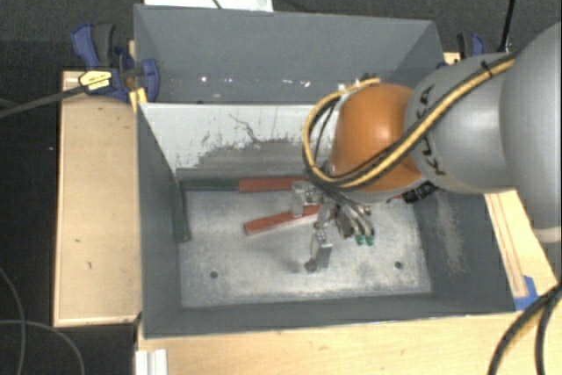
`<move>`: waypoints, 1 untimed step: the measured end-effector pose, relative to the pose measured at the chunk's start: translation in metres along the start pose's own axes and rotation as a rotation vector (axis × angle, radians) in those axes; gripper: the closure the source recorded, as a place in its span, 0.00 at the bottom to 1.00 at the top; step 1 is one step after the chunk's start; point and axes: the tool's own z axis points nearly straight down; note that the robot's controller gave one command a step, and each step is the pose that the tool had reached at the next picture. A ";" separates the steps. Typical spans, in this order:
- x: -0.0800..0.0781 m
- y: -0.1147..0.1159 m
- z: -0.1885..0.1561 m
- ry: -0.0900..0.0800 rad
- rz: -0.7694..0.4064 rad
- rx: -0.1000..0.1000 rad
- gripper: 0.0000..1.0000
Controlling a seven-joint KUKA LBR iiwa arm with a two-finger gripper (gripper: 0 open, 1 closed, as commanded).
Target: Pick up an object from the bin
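Nearest you, the front part of the floor of the grey bin (290, 312) lies bare, speckled and scuffed. Just beyond that bare patch, the gripper (314, 257) points down to the floor, a little right of the bin's middle. From this angle you cannot tell whether it is open or closed, or whether its tip touches the metal.

Right behind it, and to its left, you see a flat reddish-brown stick (268, 224). It lies on the floor at a slight tilt, with its left end nearer to you and its right end running up to the gripper's grey body. This is the thing closest to the gripper, though you cannot tell whether the two touch, and nothing shows it clamped.

Further back, a second reddish-brown stick (268, 184) lies flat along the foot of the back wall, apart from the first. To its left, a dark strip (206, 183) lies along the same wall, and another dark strip (181, 211) lies down the left wall (the two meet at the far left corner, like an L).

Above the gripper hangs the rounded orange cover (369, 136) on the wrist, looped by yellow-and-black cables (351, 176). The thick grey arm (492, 127) comes in from the right.
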 end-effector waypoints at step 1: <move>-0.018 0.035 0.013 -0.009 0.019 0.002 0.00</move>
